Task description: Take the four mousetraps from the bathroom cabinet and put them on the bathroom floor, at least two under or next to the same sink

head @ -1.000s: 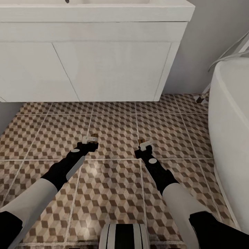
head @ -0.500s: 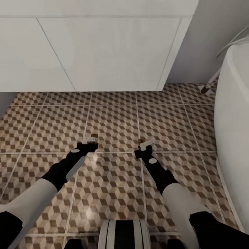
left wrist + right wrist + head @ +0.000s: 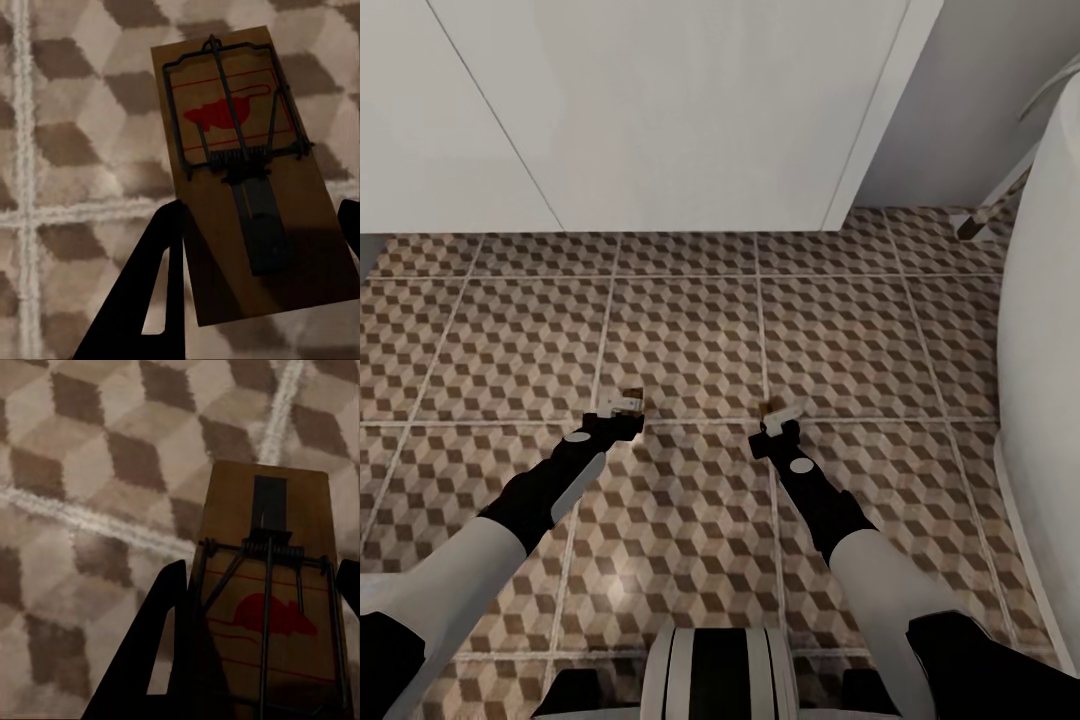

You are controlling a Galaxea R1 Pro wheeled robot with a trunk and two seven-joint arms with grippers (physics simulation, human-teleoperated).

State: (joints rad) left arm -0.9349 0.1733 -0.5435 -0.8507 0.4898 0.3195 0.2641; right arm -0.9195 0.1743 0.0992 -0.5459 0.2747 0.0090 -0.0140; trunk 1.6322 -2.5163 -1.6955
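Low over the bathroom floor (image 3: 690,350), two arms reach forward, each with one mousetrap, so two mousetraps are visible. The left gripper (image 3: 622,407) is closed on the left mousetrap (image 3: 247,172), and the right gripper (image 3: 778,412) is closed on the right mousetrap (image 3: 270,615); both boards are held above the cube tiles. Farther ahead stands one white vanity (image 3: 660,110), and one white bathtub (image 3: 1050,330) at right. Compared with before, the view has tilted down and the vanity appears nearer; the sink top is now out of frame.
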